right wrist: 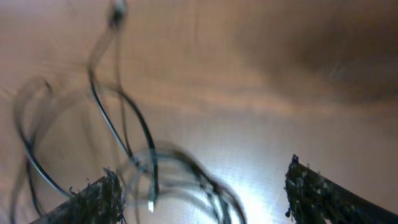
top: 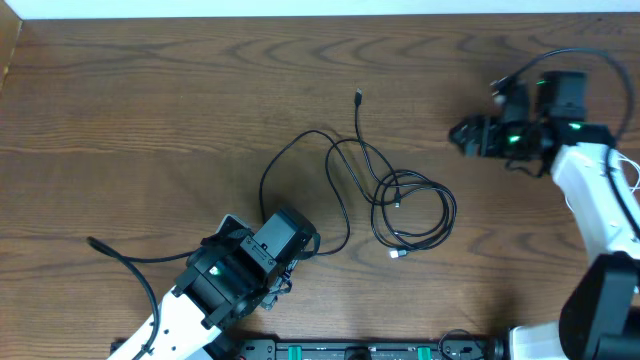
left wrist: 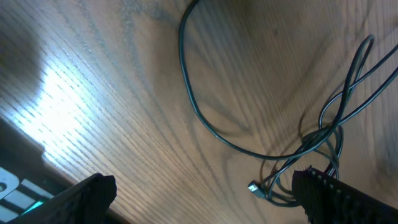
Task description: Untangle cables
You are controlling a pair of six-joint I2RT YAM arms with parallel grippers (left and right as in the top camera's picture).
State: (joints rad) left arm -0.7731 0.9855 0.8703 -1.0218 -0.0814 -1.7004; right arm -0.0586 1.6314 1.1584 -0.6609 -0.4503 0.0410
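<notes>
While cables (top: 392,186) lie looped together on table (top: 150,120), left jaws apart, empty; right jaws apart, empty

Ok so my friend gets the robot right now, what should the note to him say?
Left gripper: fingers wide open, empty, well above the table next to the cables' big loop.
Right gripper: fingers open, holding nothing, off to the right of the pile.
Cables: tangled in the middle of the table, a coiled bunch with one plug end pointing at the far edge.
Done: nothing is pulled apart yet.
Left: free each cable and lay them apart.
</notes>
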